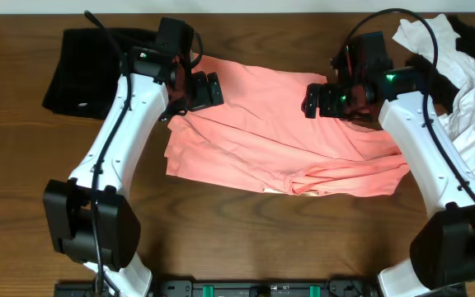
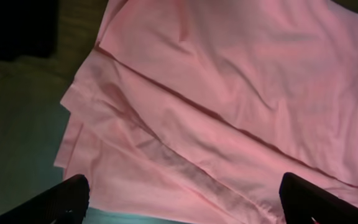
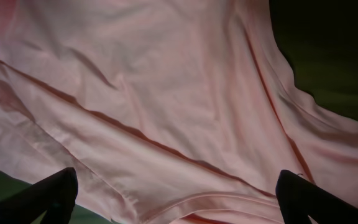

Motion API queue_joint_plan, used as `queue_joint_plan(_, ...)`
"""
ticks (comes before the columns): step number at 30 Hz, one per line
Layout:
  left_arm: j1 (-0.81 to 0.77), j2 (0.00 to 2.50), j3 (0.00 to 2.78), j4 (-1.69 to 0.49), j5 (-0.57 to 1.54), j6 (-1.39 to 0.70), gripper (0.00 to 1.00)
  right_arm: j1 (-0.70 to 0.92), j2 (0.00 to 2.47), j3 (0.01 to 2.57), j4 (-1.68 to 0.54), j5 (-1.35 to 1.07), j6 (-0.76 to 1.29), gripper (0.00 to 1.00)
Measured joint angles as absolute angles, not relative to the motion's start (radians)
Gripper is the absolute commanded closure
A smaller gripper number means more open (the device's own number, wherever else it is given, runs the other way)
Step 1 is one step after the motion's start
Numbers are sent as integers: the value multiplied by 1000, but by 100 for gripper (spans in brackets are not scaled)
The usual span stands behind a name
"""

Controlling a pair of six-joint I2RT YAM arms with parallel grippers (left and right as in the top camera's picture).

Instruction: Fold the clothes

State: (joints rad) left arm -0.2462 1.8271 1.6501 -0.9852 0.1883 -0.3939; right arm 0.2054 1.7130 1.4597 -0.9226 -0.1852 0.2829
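Lying across the middle of the desk [image 1: 246,239], the shirt [image 1: 279,140] is salmon-pink, soft and matte, spread wide but far from flat. Long shallow creases run slantwise over it, and its lower right edge is bunched into a thick rumpled ridge. At its lower left edge several layers lie one over another, their borders stepped. The left wrist view shows a stitched hem band crossing the cloth on a slant, with a sharper fold line above it. The right wrist view shows a rounded hem edge curling at the bottom and soft ripples fanning upward. The left tool [image 1: 207,89] hangs over the shirt's upper left corner, its fingers [image 2: 64,200] spread wide with nothing between them but the pink cloth below. The right tool [image 1: 320,99] hangs over the shirt's upper right part, likewise spread wide and holding nothing. Neither one touches the cloth. Left of the shirt, apart from it, lies a black cloth [image 1: 81,70] in a neat rectangle. Right of the shirt a white cloth [image 1: 468,99] lies crumpled, partly under the right arm.
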Motion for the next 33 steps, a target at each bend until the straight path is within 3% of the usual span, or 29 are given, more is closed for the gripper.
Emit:
queue_joint_plan(20,-246,1827,1650,-924,188,-431,2,205,1713,1460,-933,-187,316,1)
queue_joint_plan(33,-246,1827,1650,-897,130,-627,2,205,1713,1460,-900,-108,511,1)
